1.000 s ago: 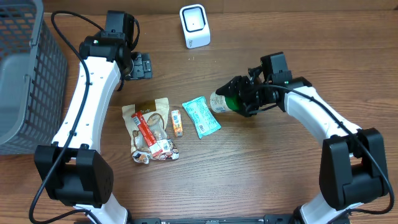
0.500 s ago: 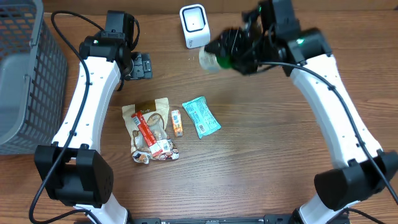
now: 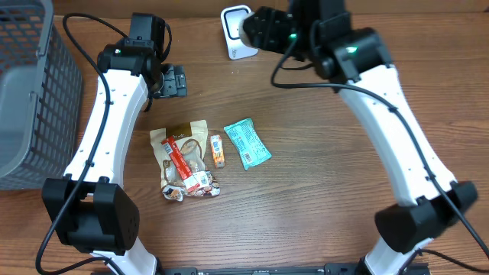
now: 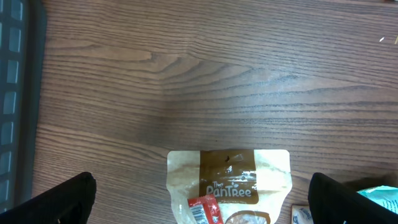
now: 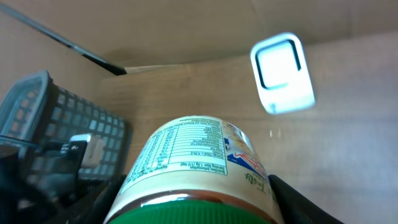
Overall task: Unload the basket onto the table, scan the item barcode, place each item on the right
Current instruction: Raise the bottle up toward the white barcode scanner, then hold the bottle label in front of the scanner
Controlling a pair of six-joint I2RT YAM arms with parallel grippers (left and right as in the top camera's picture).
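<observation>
One jar (image 5: 193,165) in the right gripper (image 5: 196,208), base pointing ahead toward one scanner (image 5: 283,73); left gripper (image 4: 202,199) gapes wide.

A wooden table (image 3: 321,198) carried a grey basket (image 3: 23,99) at its left edge and a white scanner (image 3: 231,42) at the back. A pouch (image 3: 182,134), orange bar (image 3: 217,150) and teal packet (image 3: 247,143) lay side by side mid-table.
</observation>
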